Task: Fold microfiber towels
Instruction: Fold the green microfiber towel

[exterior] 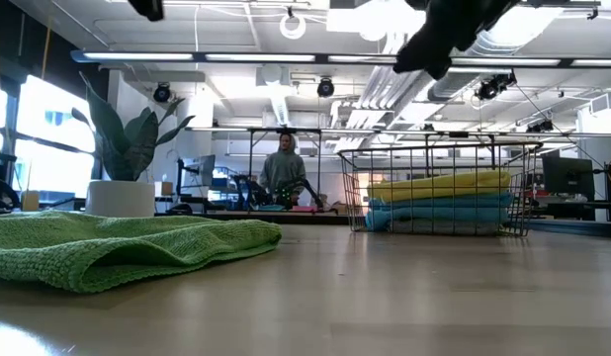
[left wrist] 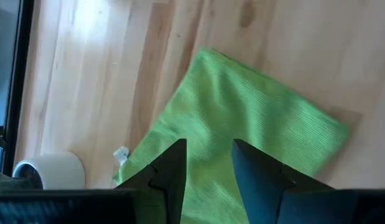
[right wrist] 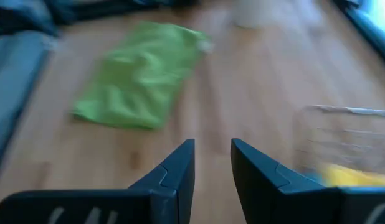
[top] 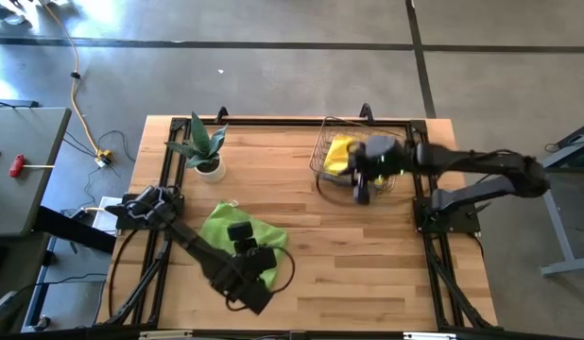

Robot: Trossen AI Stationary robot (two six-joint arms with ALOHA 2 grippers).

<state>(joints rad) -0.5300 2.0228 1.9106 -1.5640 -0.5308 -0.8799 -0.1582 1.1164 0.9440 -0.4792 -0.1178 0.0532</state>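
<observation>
A lime green towel [top: 237, 229] lies rumpled and partly folded on the wooden tabletop [top: 349, 255], well apart from the wire basket [top: 322, 151] that stands toward the far right corner. The left gripper [left wrist: 208, 163] hangs above the green towel's near edge, away from the basket; its jaws stand a little apart with nothing between them, and the cloth shows through the gap. From the left wrist view the towel's small white tag [left wrist: 121, 154] sticks out at one edge, close to the white pot [left wrist: 50, 170].

Inside the basket sit folded towels: a yellow one [exterior: 439, 185] on top of a teal blue one [exterior: 434, 213], stacked flat and seen through the wires from table height. The right gripper [top: 361, 189] hovers over the basket's near side, just above the rim, its jaws slightly parted and empty, pointing across the bare wood toward the green towel.

A small potted plant [top: 205, 149] stands to the basket's left, along the same far edge of the tabletop, between the basket and the left corner. Far behind the basket, in the room beyond, a person [exterior: 284, 173] is at a workbench.
</observation>
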